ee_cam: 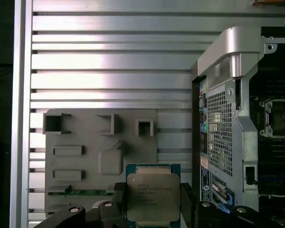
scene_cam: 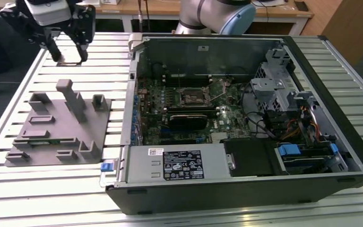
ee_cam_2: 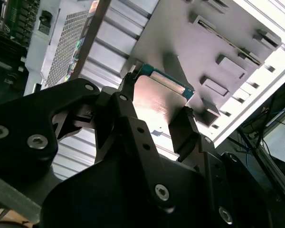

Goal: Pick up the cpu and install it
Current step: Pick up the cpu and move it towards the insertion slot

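The gripper (ee_cam_2: pixel 156 107) is pinching the cpu (ee_cam: pixel 153 195) by opposite edges, level above the grey fixture (ee_cam: pixel 85 137), likely sparing its contacts

In the exterior view the hand (scene_cam: pixel 68 57) hangs over the far side of the desk (scene_cam: pixel 43 189), toward the exterior view's left. Its upper body and the arm (scene_cam: pixel 216 14) are cut off by the picture's edge, and what sits between its fingertips is too small to tell there. In the first wrist view the cpu (ee_cam: pixel 153 194) runs out of the picture along one side. The black fingers (ee_cam: pixel 187 199) pressed against two of its edges cover them (the print on its lid is too fine to make out). The hand also hides a strip of the grey fixture (ee_cam: pixel 99 156). The computer case (ee_cam: pixel 228 118) is cropped in both wrist views.
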`<act>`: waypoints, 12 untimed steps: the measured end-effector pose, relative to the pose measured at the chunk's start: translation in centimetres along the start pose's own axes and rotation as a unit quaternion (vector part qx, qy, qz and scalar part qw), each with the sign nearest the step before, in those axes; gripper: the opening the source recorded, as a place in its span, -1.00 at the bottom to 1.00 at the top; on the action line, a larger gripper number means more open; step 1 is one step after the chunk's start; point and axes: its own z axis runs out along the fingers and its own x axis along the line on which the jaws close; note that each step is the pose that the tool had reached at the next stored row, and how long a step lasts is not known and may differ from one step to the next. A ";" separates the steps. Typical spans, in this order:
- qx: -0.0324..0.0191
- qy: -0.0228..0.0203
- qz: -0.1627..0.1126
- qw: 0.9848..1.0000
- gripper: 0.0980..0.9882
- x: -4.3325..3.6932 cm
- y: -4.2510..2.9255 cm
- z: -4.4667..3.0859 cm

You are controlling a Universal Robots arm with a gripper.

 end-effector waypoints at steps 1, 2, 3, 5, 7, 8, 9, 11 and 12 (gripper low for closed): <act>0.000 0.000 0.000 1.000 0.00 -0.35 0.00 0.00; 0.000 0.000 0.000 1.000 0.00 -0.69 0.01 0.00; 0.000 0.000 0.000 1.000 0.00 -1.05 0.01 0.01; 0.000 0.000 0.000 1.000 0.00 -1.82 0.03 0.01; 0.000 0.000 0.000 1.000 0.00 -2.55 0.04 0.03; 0.000 0.000 0.000 1.000 0.00 -2.92 0.04 0.03; 0.000 0.000 0.000 1.000 0.00 -3.29 0.05 0.03; 0.000 0.000 0.000 1.000 0.00 -4.05 0.06 0.03; 0.000 0.000 0.000 1.000 0.00 -4.43 0.07 0.04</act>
